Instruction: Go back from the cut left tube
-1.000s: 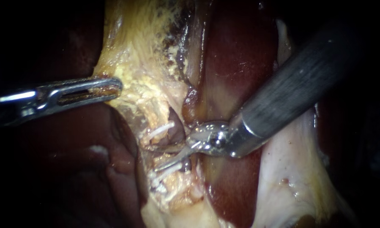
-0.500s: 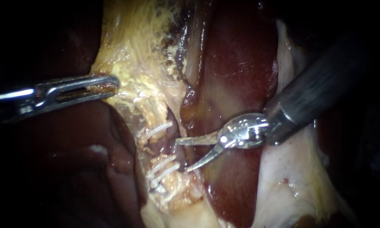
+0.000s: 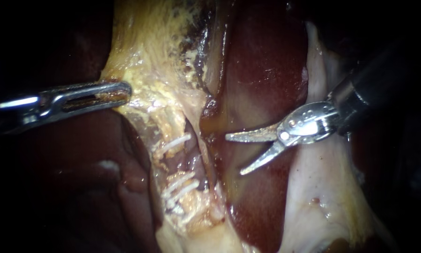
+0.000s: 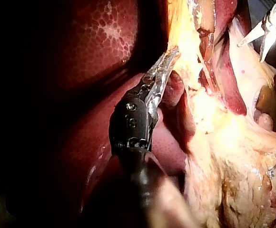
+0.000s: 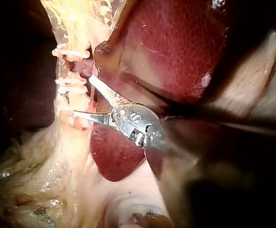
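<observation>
The left tube (image 3: 188, 157) lies cut, with a gap between a white clip (image 3: 175, 142) above it and two white clips (image 3: 180, 186) below. My right instrument (image 3: 236, 154) has thin blades. It stands open over the dark red liver, to the right of the tube and clear of it. In the right wrist view its blades (image 5: 83, 96) point at the clips (image 5: 70, 66), just short of them. My left instrument (image 3: 119, 93) is shut on the yellowish tissue (image 3: 144, 89) up and left of the clips. The left wrist view shows the same grip (image 4: 166, 59).
The dark red liver (image 3: 262, 61) fills the middle. Pale membrane (image 3: 318, 187) spreads under the right shaft (image 3: 374, 89). Yellow fatty tissue (image 3: 149, 33) runs up from the clips, and more (image 4: 238, 156) lies beside the left instrument.
My right instrument has drawn back to the right and upward, away from the cut tube, and its blades now stand open. The left instrument has kept its hold and place.
</observation>
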